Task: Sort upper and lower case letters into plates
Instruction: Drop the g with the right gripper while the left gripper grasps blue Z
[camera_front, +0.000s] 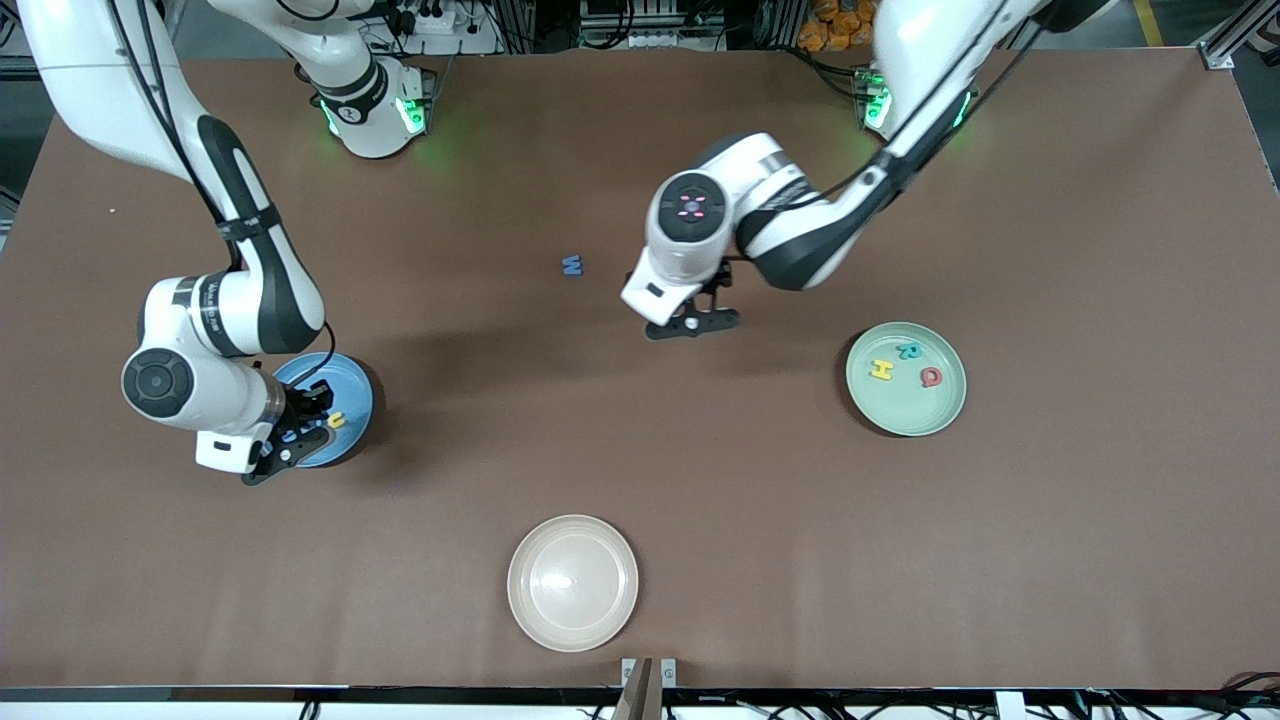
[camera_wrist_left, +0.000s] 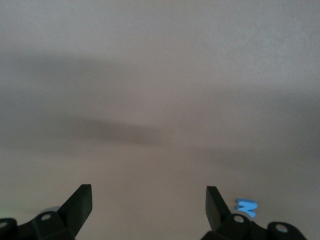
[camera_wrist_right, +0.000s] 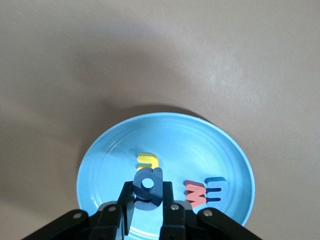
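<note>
Front view: a brown table (camera_front: 640, 560) fills the frame, with cables and metal framing along the robots' edge. The right gripper (camera_front: 300, 425) hangs over the blue plate (camera_front: 350, 385), a yellow letter (camera_front: 336, 420) just beside its fingers. The left gripper (camera_front: 693, 322) hovers over bare tabletop; a blue W (camera_front: 572, 265) lies near it, toward the right arm's end. Well off toward the left arm's end sits the mint green plate (camera_front: 930, 410) holding a yellow H (camera_front: 881, 370), a teal R (camera_front: 909, 351) and a red D (camera_front: 931, 376). A cream-white plate (camera_front: 572, 582) lies nearest the camera.

Left wrist view: the fingers (camera_wrist_left: 80, 205) stand wide apart, nothing between them; the blue W (camera_wrist_left: 246, 206) lies beside one finger.

Right wrist view: the jaws pinch a dark blue g (camera_wrist_right: 148, 187) above the blue plate (camera_wrist_right: 110, 150). Below lie the yellow letter (camera_wrist_right: 148, 160), a red letter (camera_wrist_right: 195, 193) and a blue letter (camera_wrist_right: 215, 189).
</note>
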